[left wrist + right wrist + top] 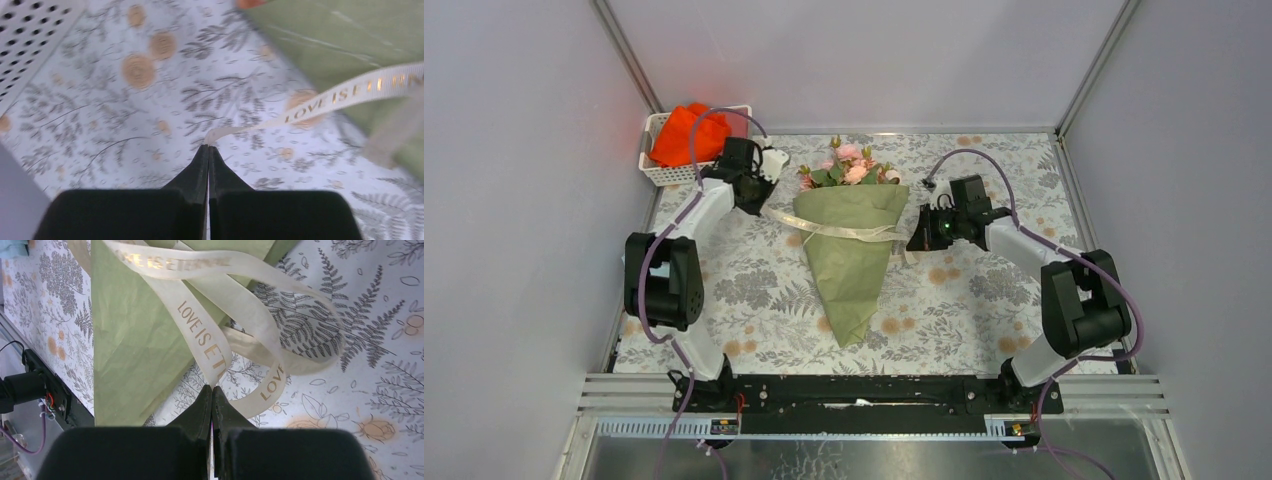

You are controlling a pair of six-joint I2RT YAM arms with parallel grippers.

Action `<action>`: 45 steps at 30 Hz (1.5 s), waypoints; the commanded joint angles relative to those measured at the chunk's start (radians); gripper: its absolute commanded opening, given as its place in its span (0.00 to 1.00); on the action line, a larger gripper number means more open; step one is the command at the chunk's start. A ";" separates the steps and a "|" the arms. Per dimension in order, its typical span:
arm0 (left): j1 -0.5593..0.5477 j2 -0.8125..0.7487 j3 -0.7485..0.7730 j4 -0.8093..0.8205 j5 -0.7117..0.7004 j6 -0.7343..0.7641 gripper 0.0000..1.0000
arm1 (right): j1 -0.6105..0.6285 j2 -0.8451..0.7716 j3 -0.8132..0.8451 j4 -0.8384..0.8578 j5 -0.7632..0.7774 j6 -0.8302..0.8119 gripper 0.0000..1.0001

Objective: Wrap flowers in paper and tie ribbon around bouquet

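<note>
The bouquet (852, 262) lies in the middle of the table, a cone of olive-green paper (130, 355) with its point toward the arms. Pink flowers (851, 164) and green leaves stick out of its wide far end. A cream ribbon (844, 232) printed with gold letters crosses the cone's upper part. My left gripper (764, 205) is just left of the cone and is shut on the ribbon's left end (220, 134). My right gripper (919, 238) is just right of the cone. It is shut on a ribbon strand (200, 332) that loops beside the paper.
A white perforated basket (659, 172) holding an orange-red cloth (692, 133) stands at the back left, close behind my left arm. The printed floral tablecloth (984, 290) covers the table. Grey walls enclose three sides. A black rail (874, 392) runs along the near edge.
</note>
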 commanded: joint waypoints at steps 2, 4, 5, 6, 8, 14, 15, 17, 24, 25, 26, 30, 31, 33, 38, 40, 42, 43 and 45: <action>0.038 -0.043 -0.005 0.115 -0.113 0.005 0.00 | -0.014 -0.055 -0.005 -0.005 -0.066 0.005 0.00; 0.044 -0.051 -0.004 0.130 -0.140 0.008 0.00 | -0.014 -0.060 0.001 -0.007 -0.079 0.002 0.00; 0.048 -0.052 -0.005 0.139 -0.160 0.012 0.00 | -0.014 -0.066 0.004 -0.010 -0.090 -0.004 0.00; 0.052 -0.053 -0.005 0.149 -0.189 0.019 0.00 | -0.015 -0.076 0.007 -0.011 -0.107 -0.010 0.00; 0.067 -0.053 -0.008 0.172 -0.230 0.027 0.00 | -0.020 -0.104 0.016 -0.013 -0.141 -0.007 0.00; 0.098 -0.057 -0.034 0.215 -0.278 0.044 0.00 | -0.061 -0.213 0.009 0.098 -0.340 0.102 0.00; 0.098 -0.058 -0.040 0.214 -0.272 0.046 0.00 | -0.061 -0.221 0.011 0.112 -0.367 0.111 0.00; 0.098 -0.060 -0.047 0.215 -0.260 0.045 0.00 | -0.061 -0.227 0.017 0.139 -0.439 0.128 0.00; 0.104 -0.064 -0.052 0.233 -0.289 0.058 0.00 | -0.062 -0.265 -0.023 0.436 -0.642 0.361 0.00; 0.103 -0.064 -0.051 0.236 -0.293 0.060 0.00 | -0.062 -0.276 -0.025 0.437 -0.629 0.370 0.00; 0.106 -0.063 -0.053 0.239 -0.302 0.064 0.00 | -0.063 -0.286 -0.011 0.382 -0.596 0.338 0.00; 0.111 -0.063 -0.080 0.284 -0.343 0.082 0.00 | -0.098 -0.309 0.036 0.186 -0.420 0.235 0.00; 0.111 -0.062 -0.092 0.292 -0.352 0.087 0.00 | -0.114 -0.314 0.020 0.181 -0.366 0.248 0.00; 0.115 -0.059 -0.111 0.305 -0.361 0.093 0.00 | -0.149 -0.323 -0.003 0.124 -0.245 0.246 0.00; 0.121 -0.056 -0.155 0.356 -0.409 0.118 0.00 | -0.246 -0.318 -0.131 0.081 0.046 0.202 0.00; 0.153 -0.055 -0.173 0.385 -0.448 0.137 0.00 | -0.350 -0.319 -0.225 0.169 0.022 0.274 0.00; 0.178 -0.057 -0.190 0.414 -0.491 0.155 0.00 | -0.435 -0.331 -0.319 0.324 0.029 0.340 0.00; 0.192 -0.058 -0.200 0.431 -0.511 0.165 0.00 | -0.456 -0.332 -0.349 0.357 0.057 0.349 0.00; 0.228 -0.057 -0.223 0.466 -0.558 0.185 0.00 | -0.473 -0.303 -0.367 0.370 0.096 0.334 0.00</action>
